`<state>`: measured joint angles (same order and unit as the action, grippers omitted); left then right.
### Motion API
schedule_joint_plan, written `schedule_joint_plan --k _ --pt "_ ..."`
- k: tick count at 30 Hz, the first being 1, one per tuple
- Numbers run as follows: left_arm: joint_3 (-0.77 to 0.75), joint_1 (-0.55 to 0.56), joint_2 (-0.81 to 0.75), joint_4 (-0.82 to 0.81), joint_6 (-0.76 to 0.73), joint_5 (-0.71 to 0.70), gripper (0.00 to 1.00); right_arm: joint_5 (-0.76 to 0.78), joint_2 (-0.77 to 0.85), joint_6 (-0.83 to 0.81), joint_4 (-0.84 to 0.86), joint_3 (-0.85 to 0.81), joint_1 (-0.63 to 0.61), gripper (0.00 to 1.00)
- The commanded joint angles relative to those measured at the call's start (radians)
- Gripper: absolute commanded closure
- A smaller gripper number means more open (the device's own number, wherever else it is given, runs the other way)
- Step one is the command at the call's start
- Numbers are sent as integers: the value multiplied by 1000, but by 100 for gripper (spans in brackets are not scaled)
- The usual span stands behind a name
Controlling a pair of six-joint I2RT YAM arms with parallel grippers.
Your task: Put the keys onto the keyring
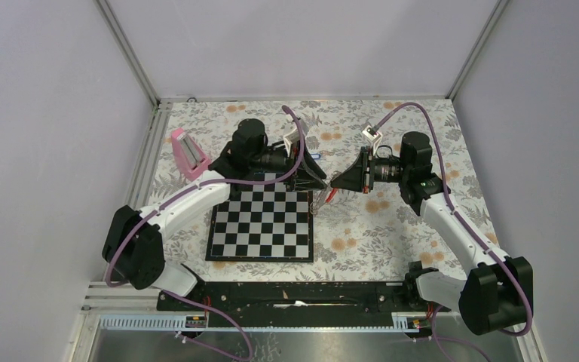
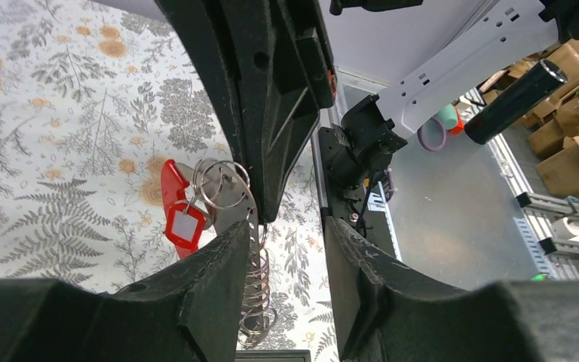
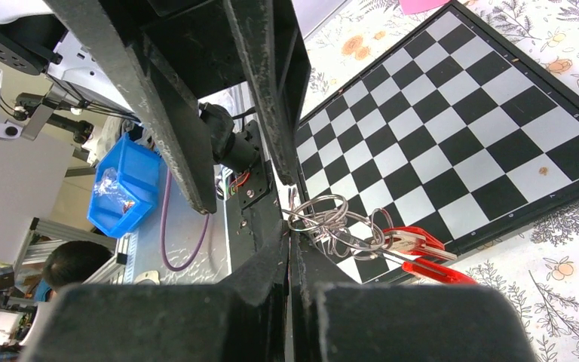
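Left wrist view alone shows the left gripper half open, black jaws apart with nothing clearly clamped, a wire coil hanging at one finger. Right wrist view shows the right gripper pinched tight on the keyring, thin steel loops bunched with the red-tagged key, above the glossy chessboard corner and the flower-printed tablecloth.
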<state>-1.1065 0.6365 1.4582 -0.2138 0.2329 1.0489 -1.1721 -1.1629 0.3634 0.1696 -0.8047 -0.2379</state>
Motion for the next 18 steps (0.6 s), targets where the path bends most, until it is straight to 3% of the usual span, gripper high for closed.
schedule_joint_plan --k 1,8,18 --pt "5 -3 16 -88 80 -14 55 -38 37 -15 34 -5 7 100" --pt "12 -2 29 -76 81 -38 56 -40 37 -17 34 -6 8 100" --pt "21 8 43 -76 86 -34 71 -38 39 -17 36 -2 9 100"
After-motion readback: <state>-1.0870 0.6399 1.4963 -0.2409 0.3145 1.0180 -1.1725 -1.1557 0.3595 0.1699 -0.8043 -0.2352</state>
